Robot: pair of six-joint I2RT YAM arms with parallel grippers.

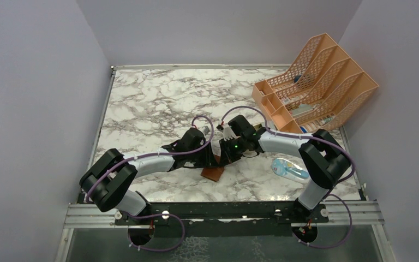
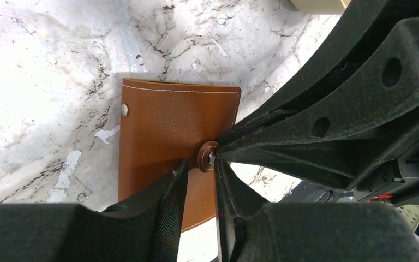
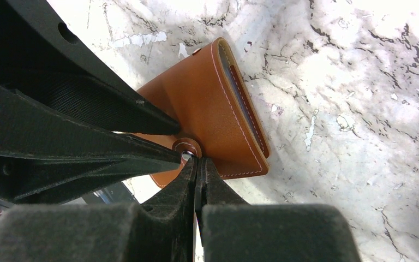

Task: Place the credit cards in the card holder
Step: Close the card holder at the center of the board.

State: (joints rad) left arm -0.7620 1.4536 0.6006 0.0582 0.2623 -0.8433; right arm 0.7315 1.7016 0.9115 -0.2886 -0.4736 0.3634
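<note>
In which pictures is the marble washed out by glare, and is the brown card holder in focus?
Left wrist view: marble table washed out at left, card holder sharp. Right wrist view: glare at upper right, card holder sharp. Top view: even light, soft shadows under the arms.

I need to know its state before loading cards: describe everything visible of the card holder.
The card holder is a brown leather fold-over with pale stitching, a metal stud and a snap. It is folded, a greyish sleeve showing at its open edge, over the marble table between the arms. The left gripper straddles its flap; the shut right gripper touches the snap.
</note>
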